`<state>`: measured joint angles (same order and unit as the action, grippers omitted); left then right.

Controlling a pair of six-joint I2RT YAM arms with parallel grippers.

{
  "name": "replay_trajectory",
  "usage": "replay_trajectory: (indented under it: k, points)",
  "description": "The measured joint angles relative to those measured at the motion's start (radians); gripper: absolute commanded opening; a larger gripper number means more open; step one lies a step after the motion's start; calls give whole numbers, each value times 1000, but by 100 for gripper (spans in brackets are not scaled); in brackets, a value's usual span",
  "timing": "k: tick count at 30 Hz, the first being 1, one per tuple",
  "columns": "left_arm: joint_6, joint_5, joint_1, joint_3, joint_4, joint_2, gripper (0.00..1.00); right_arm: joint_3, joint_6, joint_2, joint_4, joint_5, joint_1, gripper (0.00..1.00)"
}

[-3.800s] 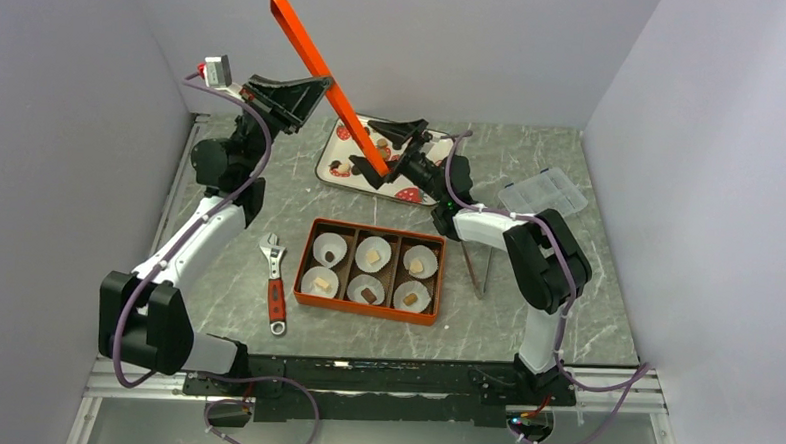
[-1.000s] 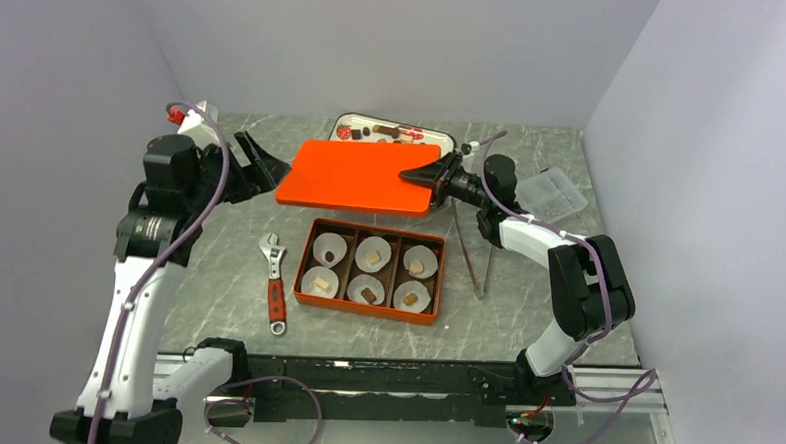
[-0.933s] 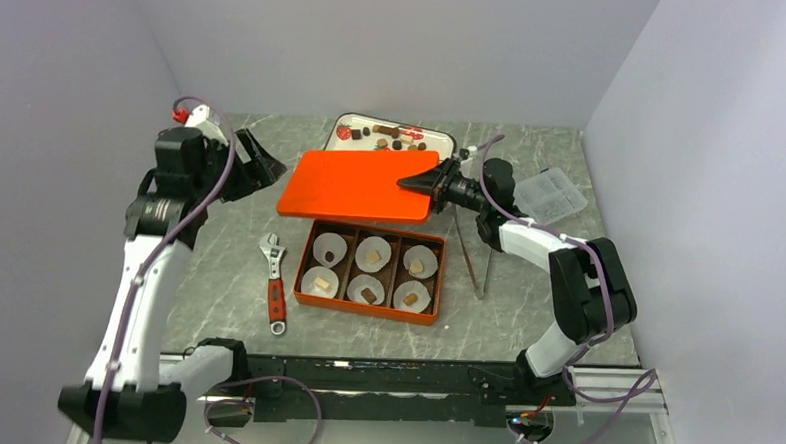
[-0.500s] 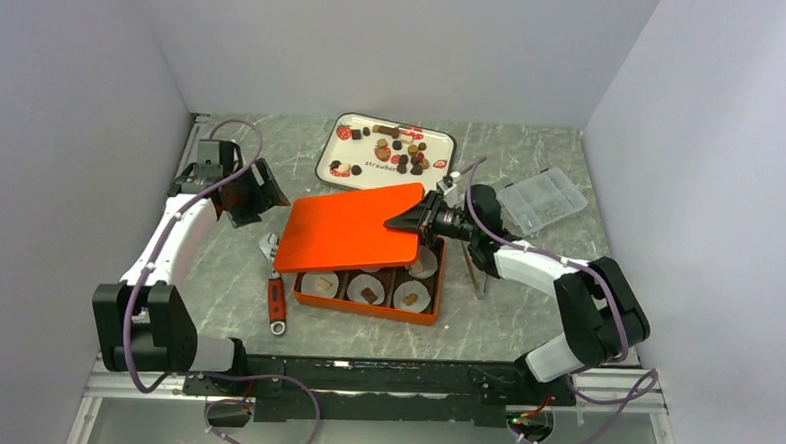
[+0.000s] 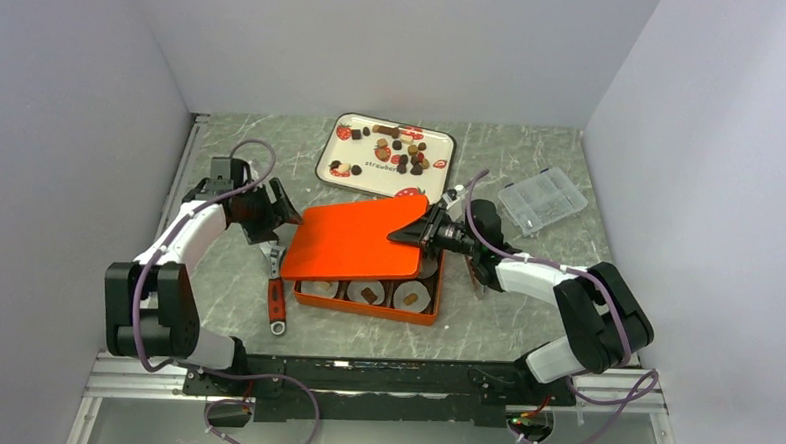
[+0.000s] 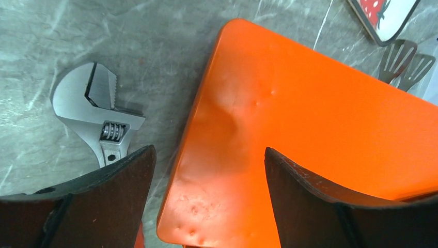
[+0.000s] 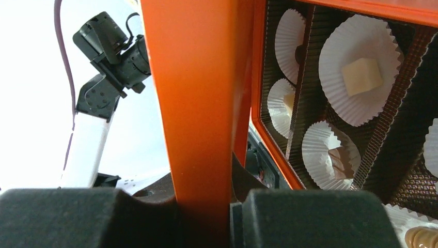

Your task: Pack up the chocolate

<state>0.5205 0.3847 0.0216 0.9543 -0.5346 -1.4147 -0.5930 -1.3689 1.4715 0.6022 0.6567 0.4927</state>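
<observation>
Top external camera caught two arms at one orange lid [image 5: 353, 242], which lay tilted over one orange box [image 5: 385, 313], hiding its back row. The right gripper [image 5: 416, 230] was clamped on the lid's right edge, which was pinched between its pads in the right wrist view. The left gripper [image 5: 281, 217] had its jaws spread wide and hung over the lid's left edge without visibly touching it, with the head of one red-handled wrench [image 5: 276, 299] just beside. Three white paper cups [image 5: 369, 293] showed in the box's front row, at least two of them holding a piece. The right wrist camera, looking under the lid, found a cream square [image 7: 362, 76] and a brown piece [image 7: 338, 157] sitting in cups. More chocolates [image 5: 404, 150], perhaps fifteen though too small to count surely, lay loose on one white strawberry-printed tray [image 5: 366, 181] at the back of the table, well apart from the box. One clear plastic organiser [image 5: 542, 201] sat to the right, and one pair of slotted tongs [image 6: 400, 59] showed beyond the lid in the left wrist view. All rested on a grey marbled tabletop [image 5: 525, 318] closed in by plain pale walls [image 5: 397, 42] on three sides.
</observation>
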Motion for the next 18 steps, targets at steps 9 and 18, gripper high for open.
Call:
replay_trajectory:
  k: [9,18]
  points:
    - [-31,45,-12,-49,15,-29,82,49,-4,0,68,-2,1,14]
    - [-38,59,-60,-75,17,-30,82,100,-11,0,128,7,1,15]
